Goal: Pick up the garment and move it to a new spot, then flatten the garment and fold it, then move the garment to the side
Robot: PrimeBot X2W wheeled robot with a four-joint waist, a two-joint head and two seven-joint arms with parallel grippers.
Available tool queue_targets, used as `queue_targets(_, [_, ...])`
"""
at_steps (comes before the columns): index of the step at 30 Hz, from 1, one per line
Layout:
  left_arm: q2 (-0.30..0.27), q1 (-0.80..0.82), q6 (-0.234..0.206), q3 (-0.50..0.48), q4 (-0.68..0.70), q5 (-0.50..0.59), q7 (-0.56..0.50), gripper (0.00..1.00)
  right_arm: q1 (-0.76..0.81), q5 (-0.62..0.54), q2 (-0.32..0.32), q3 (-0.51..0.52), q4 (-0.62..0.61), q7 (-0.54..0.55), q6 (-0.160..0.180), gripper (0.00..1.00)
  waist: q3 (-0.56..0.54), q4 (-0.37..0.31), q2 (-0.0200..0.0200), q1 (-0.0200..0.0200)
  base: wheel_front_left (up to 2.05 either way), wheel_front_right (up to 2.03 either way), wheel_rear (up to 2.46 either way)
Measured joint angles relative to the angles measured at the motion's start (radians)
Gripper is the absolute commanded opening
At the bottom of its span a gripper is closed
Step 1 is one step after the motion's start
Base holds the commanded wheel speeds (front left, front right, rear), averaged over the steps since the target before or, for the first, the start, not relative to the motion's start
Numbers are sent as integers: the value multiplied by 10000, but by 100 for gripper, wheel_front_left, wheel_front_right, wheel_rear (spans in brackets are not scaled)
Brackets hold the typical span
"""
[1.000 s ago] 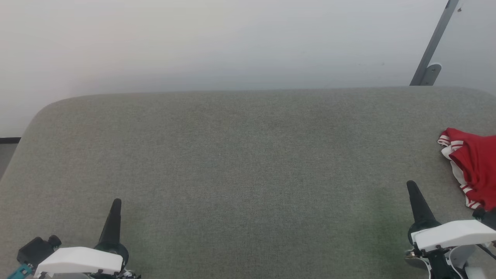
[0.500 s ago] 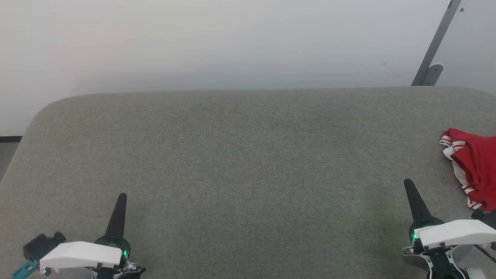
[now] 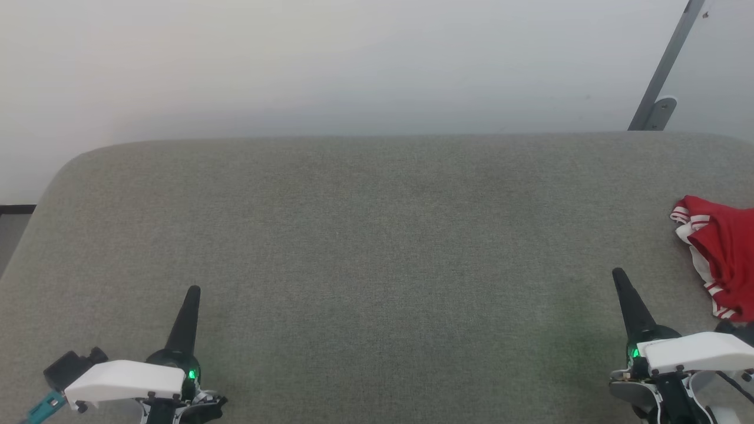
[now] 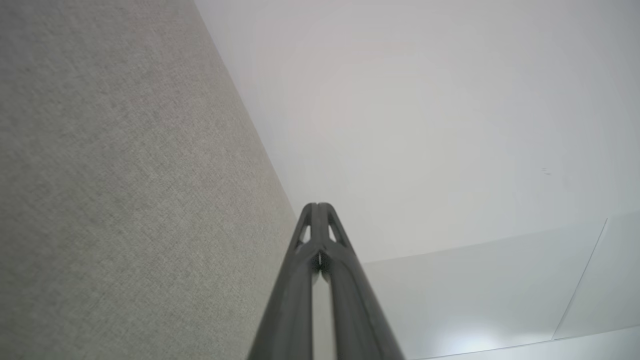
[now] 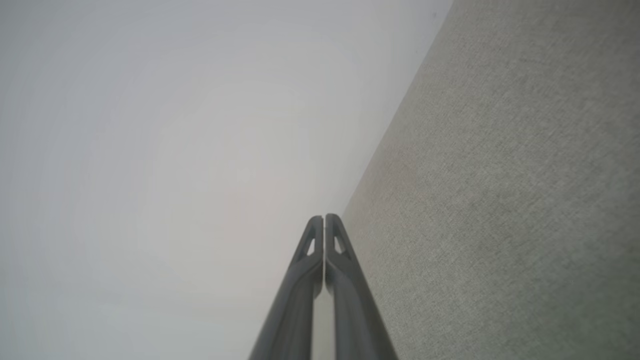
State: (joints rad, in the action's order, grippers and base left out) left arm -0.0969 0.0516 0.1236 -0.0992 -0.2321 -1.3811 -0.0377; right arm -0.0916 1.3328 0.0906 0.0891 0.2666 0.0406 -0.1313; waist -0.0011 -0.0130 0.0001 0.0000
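Shorts, red with stripy white bands, lay bunched on the right side of the grey table, near the right gripper. It and the left gripper had jaws pressed together, holding nothing.

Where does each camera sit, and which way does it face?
Head view: on the head, facing forward and down at the grey surface, garment at the view's right edge; left gripper and right gripper low, shut.
Left wrist view: on that wrist, along its shut fingers past the surface to the white wall.
Right wrist view: likewise, mirrored.
Shared: grey surface, white wall.
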Motion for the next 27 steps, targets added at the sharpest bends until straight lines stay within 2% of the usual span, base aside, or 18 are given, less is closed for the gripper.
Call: queue_targets(27, [339,359,35,-88,-94,-1620,-531,0,-110,1935,-278,169,-127,520,6,0,29,87,0,0,0,0,0])
